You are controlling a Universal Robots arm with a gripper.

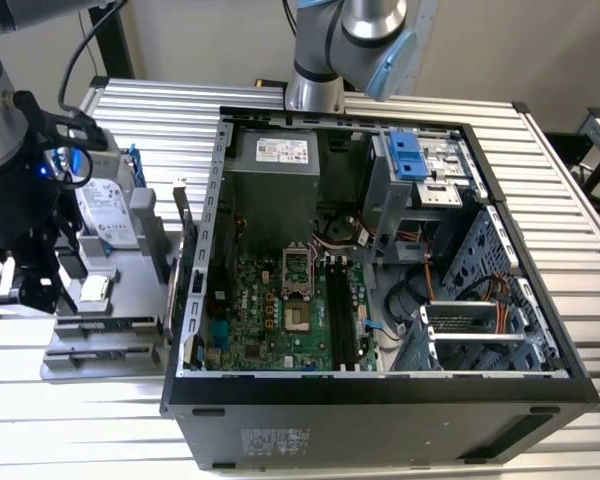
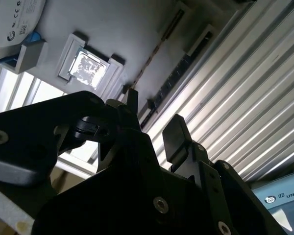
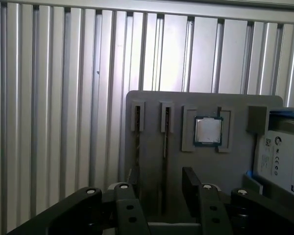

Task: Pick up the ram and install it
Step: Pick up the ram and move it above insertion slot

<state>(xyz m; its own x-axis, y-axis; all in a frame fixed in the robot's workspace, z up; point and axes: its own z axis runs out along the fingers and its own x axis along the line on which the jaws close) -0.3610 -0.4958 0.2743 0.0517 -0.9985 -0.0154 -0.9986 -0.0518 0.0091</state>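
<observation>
Hovering gripper (image 3: 160, 188): fingers are standing apart, gripping nothing.
Ram (image 3: 165, 134): thin dark strip is sitting in a tray (image 3: 235, 105) slot, just beyond the fingers.
Hard drive (image 3: 284, 156): is showing a white printed label beside the hand.

ram (image 3: 166, 132), thin dark strip, on edge

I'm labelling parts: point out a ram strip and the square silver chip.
Thin dark ram strip (image 3: 166, 136), first wrist view, mid-length of its upper edge.
Square silver chip (image 3: 208, 130), first wrist view, middle of its lid.

bright even light, glare on table slats (image 2: 245, 112)
</observation>
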